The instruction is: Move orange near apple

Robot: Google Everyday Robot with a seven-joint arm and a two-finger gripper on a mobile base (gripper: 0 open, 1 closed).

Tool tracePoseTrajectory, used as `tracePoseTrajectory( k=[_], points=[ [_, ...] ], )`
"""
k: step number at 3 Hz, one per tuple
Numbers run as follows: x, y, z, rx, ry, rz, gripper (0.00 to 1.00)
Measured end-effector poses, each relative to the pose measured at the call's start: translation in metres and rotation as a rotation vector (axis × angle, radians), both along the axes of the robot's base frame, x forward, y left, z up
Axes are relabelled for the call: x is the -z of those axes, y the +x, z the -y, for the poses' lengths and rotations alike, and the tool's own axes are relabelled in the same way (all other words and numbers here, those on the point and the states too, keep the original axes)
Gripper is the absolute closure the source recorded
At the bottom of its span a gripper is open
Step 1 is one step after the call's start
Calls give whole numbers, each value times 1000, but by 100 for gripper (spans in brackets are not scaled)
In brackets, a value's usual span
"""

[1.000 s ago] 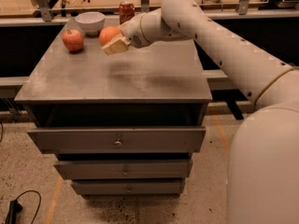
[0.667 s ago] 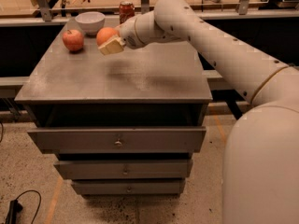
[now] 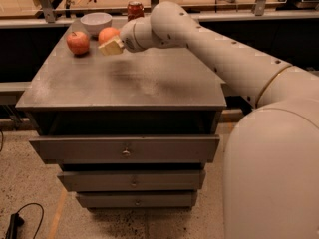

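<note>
Camera view, working outward from the near edge: passing over the drawers (image 3: 124, 149) and the bare near half of the surface (image 3: 139, 78), finding nothing obstructing there. Reaching in from the right edge toward the far left corner, with the hand (image 3: 112, 46) gripping the orange (image 3: 107, 34) between pale pads. Not showing whether resting on the top or hanging just above it. Lying just left of that, near but apart, the apple (image 3: 78, 43).

Risking, if pressing farther left, knocking the apple and sending it rolling off the left edge. Risking too, on letting go, the orange rolling away, being round on a flat top. Crowding the far edge just behind both fruits, a white bowl (image 3: 96, 26), with a can (image 3: 135, 9) to its right, leaving little room for setting down farther back.
</note>
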State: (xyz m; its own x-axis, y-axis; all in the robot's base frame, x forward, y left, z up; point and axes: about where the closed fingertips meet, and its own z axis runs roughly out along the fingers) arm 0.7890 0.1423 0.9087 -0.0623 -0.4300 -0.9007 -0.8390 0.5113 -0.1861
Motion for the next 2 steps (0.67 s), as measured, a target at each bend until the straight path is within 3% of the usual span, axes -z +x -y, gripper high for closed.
tracePoseTrajectory(
  k=[1,2],
  points=[
    [6,14,-18,0,16,-9,100],
    [20,26,-35,-21,40,-33,82]
  ],
)
